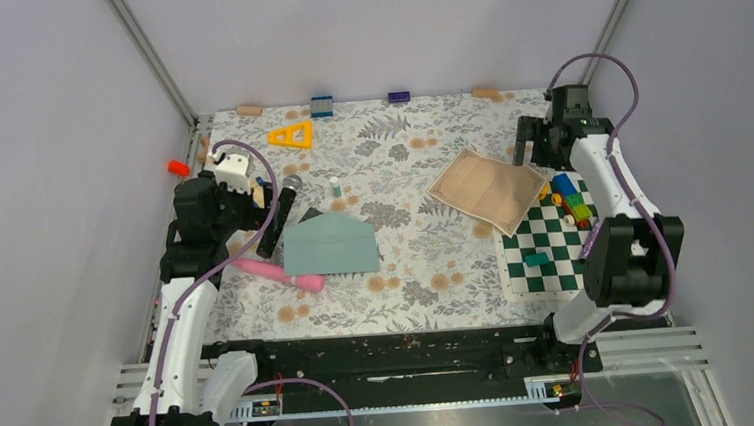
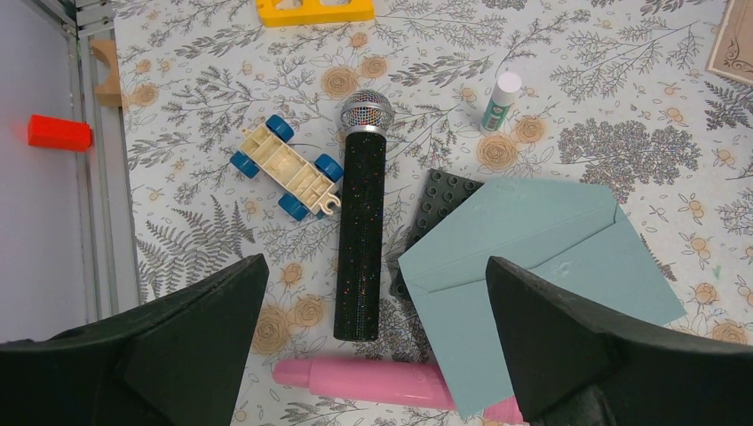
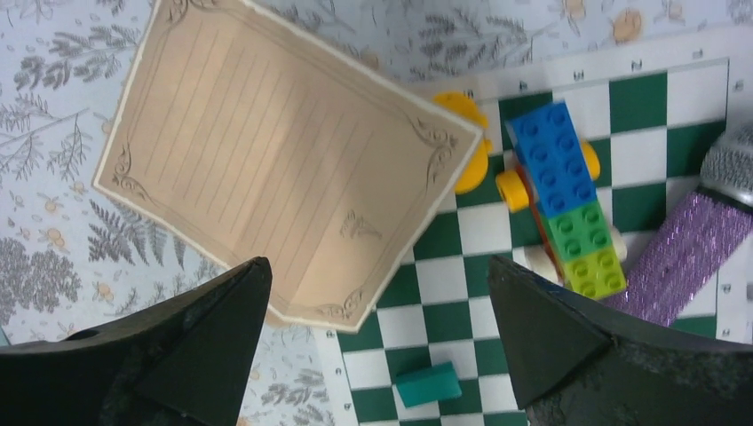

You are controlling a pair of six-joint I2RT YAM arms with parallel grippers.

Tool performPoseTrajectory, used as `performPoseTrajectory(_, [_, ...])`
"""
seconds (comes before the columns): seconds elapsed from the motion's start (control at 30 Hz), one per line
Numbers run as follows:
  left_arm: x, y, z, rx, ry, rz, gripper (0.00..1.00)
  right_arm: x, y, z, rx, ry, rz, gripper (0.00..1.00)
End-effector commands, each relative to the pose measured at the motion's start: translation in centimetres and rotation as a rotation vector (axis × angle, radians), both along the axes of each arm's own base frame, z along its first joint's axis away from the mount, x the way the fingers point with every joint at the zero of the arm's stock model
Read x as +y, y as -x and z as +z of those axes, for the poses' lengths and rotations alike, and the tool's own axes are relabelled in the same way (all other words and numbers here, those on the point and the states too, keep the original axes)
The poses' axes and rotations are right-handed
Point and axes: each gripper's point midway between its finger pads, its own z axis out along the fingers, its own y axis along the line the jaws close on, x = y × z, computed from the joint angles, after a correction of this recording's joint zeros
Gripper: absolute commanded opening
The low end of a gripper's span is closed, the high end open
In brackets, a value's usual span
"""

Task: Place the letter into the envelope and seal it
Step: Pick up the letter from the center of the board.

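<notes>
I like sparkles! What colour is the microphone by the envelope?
Black glittery microphone, silver head; left wrist view.

White links, black joints and purple cables, with left tool and right tool matte black.

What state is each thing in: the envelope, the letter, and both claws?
Envelope: flap open, lying flat.
Letter: unfolded, lying flat, corner on chessboard, not in envelope.
Left claw: open, empty.
Right claw: open, empty.
</notes>
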Motion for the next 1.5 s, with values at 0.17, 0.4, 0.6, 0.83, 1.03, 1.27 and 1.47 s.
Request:
performPoseTrajectory(0.17, [0.3,-0.8,0.7,-0.056,-0.013,0.005,0.99,-0.1,-5.5,-2.1,0.154,-0.007,0.098,0.99])
performPoseTrajectory(0.4, [0.3,-0.7,0.4,-0.055,-0.019,0.004,0.99,0.5,-8.1,-3.4,0.231,-0.051,0.147,0.99])
performPoseTrajectory(0.6, [0.2,-0.7,0.5,-0.056,-0.017,0.000,0.99,1.3,-8.2,-5.5,0.311,-0.108,0.161,0.96])
performPoseTrajectory(0.83, [0.2,-0.7,0.4,-0.055,-0.017,-0.002,0.99,1.1,-8.0,-7.6,0.378,-0.108,0.162,0.96])
performPoseTrajectory(1.03, [0.3,-0.7,0.4,-0.054,-0.019,0.003,0.99,1.2,-8.0,-8.2,0.387,-0.110,0.181,0.96])
performPoseTrajectory(1.27, [0.3,-0.7,0.4,-0.053,-0.019,0.003,0.99,0.4,-8.6,-8.0,0.370,-0.083,0.165,0.96])
performPoseTrajectory(1.47, [0.3,-0.7,0.3,-0.051,-0.019,0.004,0.99,0.7,-8.9,-8.5,0.365,-0.097,0.173,0.96])
